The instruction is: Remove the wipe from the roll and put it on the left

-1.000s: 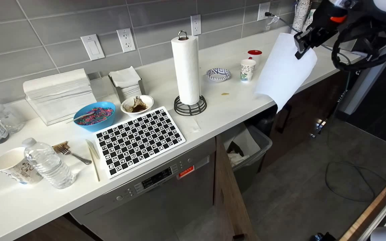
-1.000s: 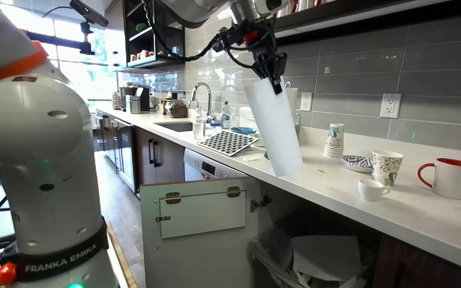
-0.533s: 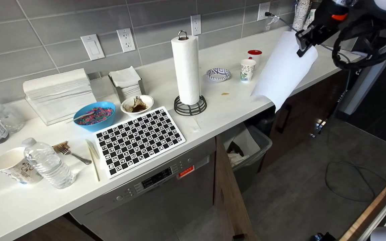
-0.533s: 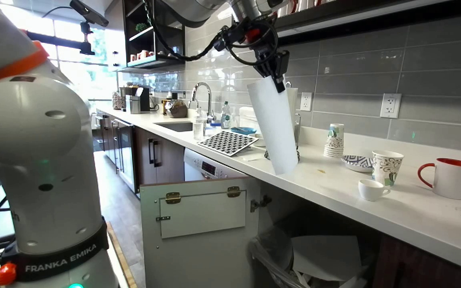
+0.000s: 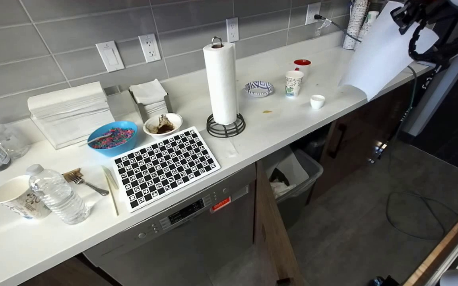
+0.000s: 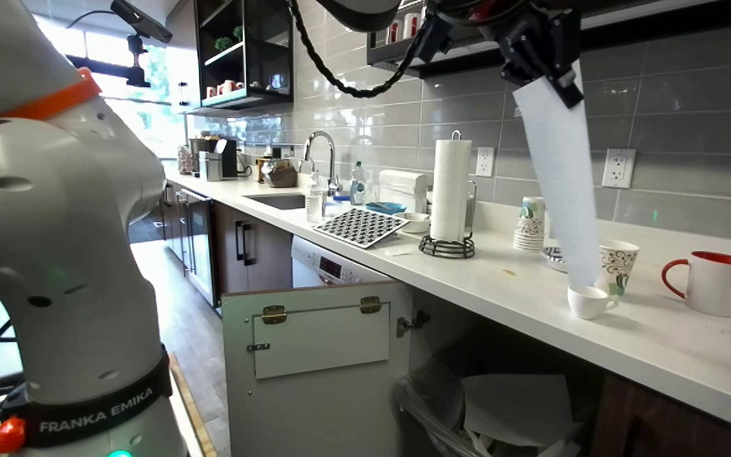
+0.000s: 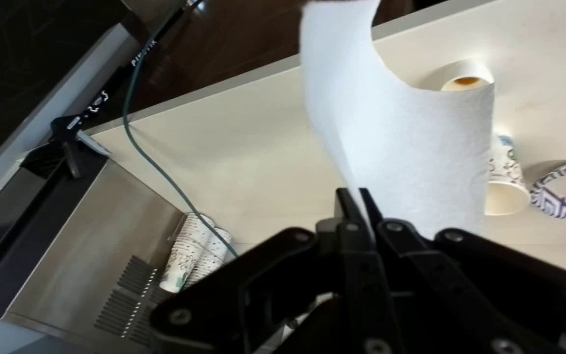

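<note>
The paper towel sheet was pinched in the closed jaws of the Robotiq gripper and suspended well apart from the upright paper towel roll on the countertop.

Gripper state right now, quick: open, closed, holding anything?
Gripper: closed, holding the wipe pinched between its fingertips.

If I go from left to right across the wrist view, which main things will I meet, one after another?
Steel-coloured box → stacked paper cups → wipe → single patterned paper cup → blue-and-white bowl.
</note>
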Motion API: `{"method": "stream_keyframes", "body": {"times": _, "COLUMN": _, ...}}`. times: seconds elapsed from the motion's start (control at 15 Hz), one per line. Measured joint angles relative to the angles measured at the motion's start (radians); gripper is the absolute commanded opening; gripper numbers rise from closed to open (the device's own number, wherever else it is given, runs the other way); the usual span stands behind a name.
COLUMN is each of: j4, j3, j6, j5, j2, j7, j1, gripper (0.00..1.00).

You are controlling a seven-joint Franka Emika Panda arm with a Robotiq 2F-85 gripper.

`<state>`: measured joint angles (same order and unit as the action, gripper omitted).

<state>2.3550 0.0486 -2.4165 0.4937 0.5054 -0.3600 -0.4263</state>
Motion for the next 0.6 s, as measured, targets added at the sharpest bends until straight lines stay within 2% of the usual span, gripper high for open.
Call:
{"method": "stream_keyframes", "body": {"times": 0.27, "j4": -0.123, "j3": -0.022, "j6": -0.057, "j5": 0.079, "j2": -0.164, "j7": -0.061, "j1": -0.041, "gripper": 0.00}}
{"method": "stream_keyframes", "body": {"times": 0.6, "j4": -0.297, "j3": -0.080, "j6": -0.083, "j5": 0.095, "j2": -0.390, "j7": -0.116, "j1": -0.007, "gripper": 0.00}}
